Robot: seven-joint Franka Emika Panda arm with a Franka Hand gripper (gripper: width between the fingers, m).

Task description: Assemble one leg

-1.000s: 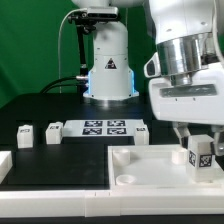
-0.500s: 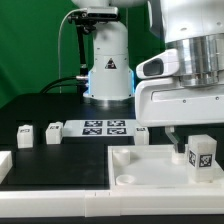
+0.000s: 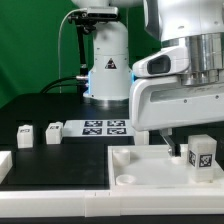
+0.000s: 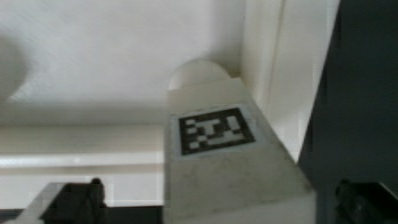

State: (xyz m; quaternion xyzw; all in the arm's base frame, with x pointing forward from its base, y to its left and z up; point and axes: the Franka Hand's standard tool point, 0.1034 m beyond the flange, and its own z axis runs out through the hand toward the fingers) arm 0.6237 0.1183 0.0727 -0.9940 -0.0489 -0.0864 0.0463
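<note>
One leg (image 3: pixel 201 154), a small white block with a marker tag, stands upright on the large white table piece (image 3: pixel 150 172) near its right corner in the exterior view. My gripper (image 3: pixel 190 143) hangs over it. In the wrist view the leg (image 4: pixel 221 150) stands between my two dark fingertips (image 4: pixel 71 200), with a clear gap on one side and only a slight gap on the other. The gripper (image 4: pixel 217 205) is open and not clamped on the leg. A round corner socket (image 3: pixel 127 178) shows on the table piece.
Two more legs (image 3: pixel 24 135) (image 3: pixel 53 132) lie on the black table at the exterior view's left, and another (image 3: pixel 141 133) sits partly behind my hand. The marker board (image 3: pixel 103 127) lies in the middle. A white part (image 3: pixel 4 165) sits at the left edge. The arm's base (image 3: pixel 108 70) stands behind.
My hand has turned about its vertical axis over the leg and now shows its broad side. The leg has stayed upright in the same place on the table piece.
</note>
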